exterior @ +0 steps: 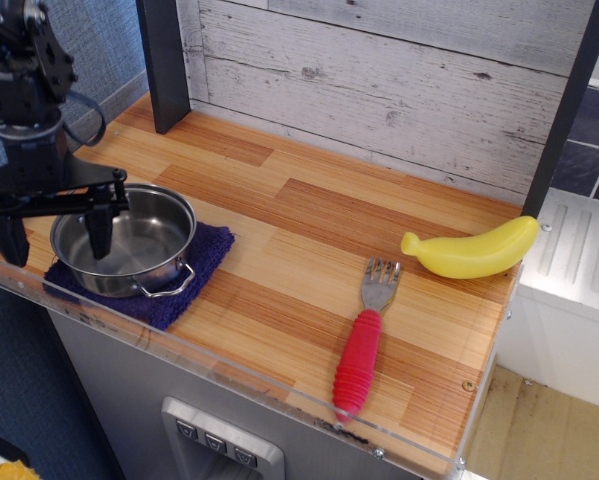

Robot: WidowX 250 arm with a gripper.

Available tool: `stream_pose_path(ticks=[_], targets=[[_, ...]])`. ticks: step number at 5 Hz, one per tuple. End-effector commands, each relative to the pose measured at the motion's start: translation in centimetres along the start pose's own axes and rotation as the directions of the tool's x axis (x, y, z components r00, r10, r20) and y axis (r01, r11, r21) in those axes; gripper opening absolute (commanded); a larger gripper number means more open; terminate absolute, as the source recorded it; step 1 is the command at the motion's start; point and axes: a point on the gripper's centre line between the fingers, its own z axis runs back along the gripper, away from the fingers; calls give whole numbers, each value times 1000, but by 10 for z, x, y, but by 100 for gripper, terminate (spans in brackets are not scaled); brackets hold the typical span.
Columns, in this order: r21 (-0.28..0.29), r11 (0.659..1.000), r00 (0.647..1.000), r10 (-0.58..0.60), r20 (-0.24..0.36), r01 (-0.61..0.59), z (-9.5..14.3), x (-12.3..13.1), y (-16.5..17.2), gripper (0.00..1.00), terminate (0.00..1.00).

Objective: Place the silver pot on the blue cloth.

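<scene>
- Wooden plank tabletop (pixel 309 230): the shiny round silver pot (pixel 129 243) is set on the dark blue terry cloth (pixel 201 262) at the front left corner.
- The black gripper (pixel 51 228) is held above the pot, jaws wide apart.

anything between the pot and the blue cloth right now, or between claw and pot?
Nothing visible in either gap. The silver pot already sits on the blue cloth. The claw hangs open above the pot's left rim. The fork and banana lie far to the right.

Hidden and cut-off parts

The pot (pixel 126 243) covers most of the cloth (pixel 194 268); the gripper's (pixel 52 228) arm leaves the frame's top-left corner.
</scene>
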Motion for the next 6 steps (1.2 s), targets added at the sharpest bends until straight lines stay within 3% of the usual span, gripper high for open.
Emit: stream_pose_path(ticks=[1,2,6], targets=[[-61,996,987,-48,156,58,75,14,-5,100,0],[-101,988,976,-92,196,114,96,15,-13,100,0],[-101,988,976,-92,196,114,96,15,-13,100,0]])
